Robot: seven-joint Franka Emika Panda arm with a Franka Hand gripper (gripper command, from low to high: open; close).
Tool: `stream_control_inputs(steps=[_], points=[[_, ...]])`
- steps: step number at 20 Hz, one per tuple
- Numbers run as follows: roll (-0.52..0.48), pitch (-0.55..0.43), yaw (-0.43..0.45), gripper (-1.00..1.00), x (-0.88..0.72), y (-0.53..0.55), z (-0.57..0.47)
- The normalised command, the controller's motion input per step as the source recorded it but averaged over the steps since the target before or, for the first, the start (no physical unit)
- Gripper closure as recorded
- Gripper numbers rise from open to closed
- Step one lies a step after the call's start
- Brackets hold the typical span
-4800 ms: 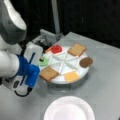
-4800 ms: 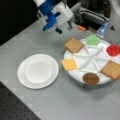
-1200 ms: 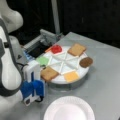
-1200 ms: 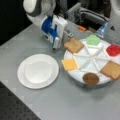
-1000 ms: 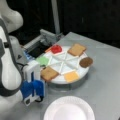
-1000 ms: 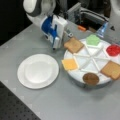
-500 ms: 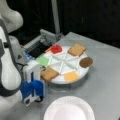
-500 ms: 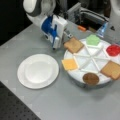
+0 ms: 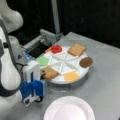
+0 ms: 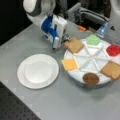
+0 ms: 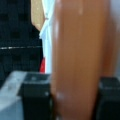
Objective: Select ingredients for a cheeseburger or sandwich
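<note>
On the grey table (image 10: 75,100), the claw (image 10: 67,40) pinches a bread slice (image 10: 74,45) on the sectioned tray (image 10: 75,75)

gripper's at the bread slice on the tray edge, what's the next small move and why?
Probably lift straight up. In the wrist view the gripper has both fingers pressed on the bread slice, which still sits on the outer rim of the divided tray; the white plate is bare.

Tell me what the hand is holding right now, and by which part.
The hand is shut on a bread slice, its fingers pinching the slice's outer edge at the rim of the divided tray.
</note>
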Motion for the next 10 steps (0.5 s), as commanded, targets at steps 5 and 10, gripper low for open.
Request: stream_control_inputs(steps=[5,10], points=[[0.089,0.038,0.083,1.00,0.22,-0.08,-0.03],[0.093,0.063,0.108,1.00,0.22,-0.23,0.03]])
